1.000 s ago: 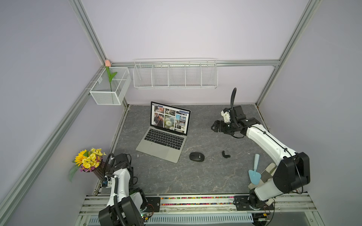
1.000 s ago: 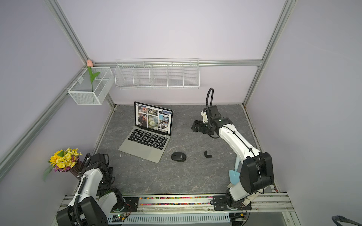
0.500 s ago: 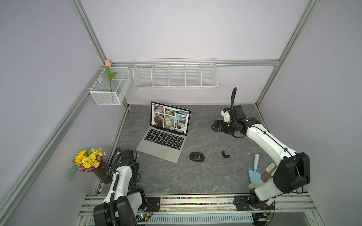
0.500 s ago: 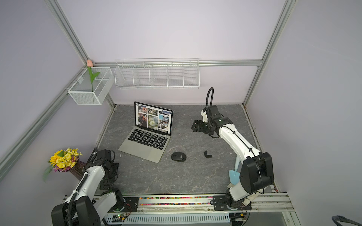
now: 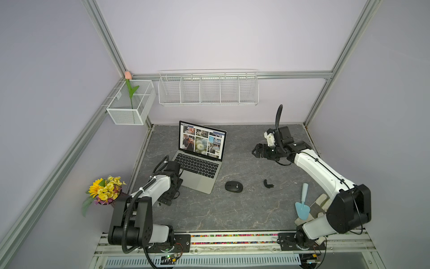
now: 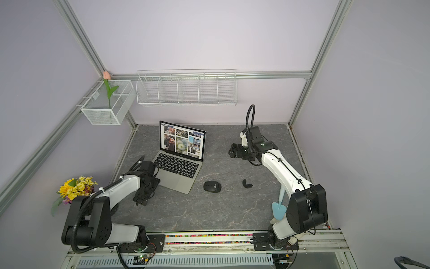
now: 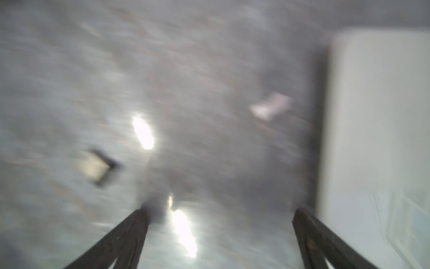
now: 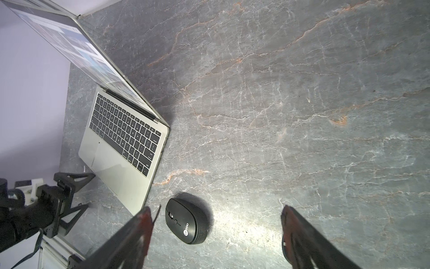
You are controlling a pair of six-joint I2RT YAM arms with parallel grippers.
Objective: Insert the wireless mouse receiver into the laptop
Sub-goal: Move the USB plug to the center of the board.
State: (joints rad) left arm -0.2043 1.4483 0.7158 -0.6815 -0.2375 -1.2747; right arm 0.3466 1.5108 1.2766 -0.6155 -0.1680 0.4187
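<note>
Both claws gape wide, empty: left claw point(image 7: 221, 212) low by the laptop point(image 5: 197, 173), probably for the blurred receiver point(image 7: 97, 168); right claw point(image 5: 256, 151) held clear near the table's point(image 5: 232, 209) far edge.

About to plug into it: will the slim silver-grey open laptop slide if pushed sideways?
Likely slides: the silver-grey laptop lies loose on the smooth grey stone-look tabletop. Tipping seems unlikely; its base lies flat and wide. The raised screen might wobble.

The laptop point(image 5: 199, 180) sits on the table point(image 5: 232, 214) left of centre, screen toward the back. The mouse point(image 5: 233, 186) lies just right of its front corner, and the hook-shaped cover piece point(image 5: 268, 183) lies further right. A mesh basket point(image 5: 126, 116) on the left wall holds 1 tulip point(image 5: 127, 74).
</note>
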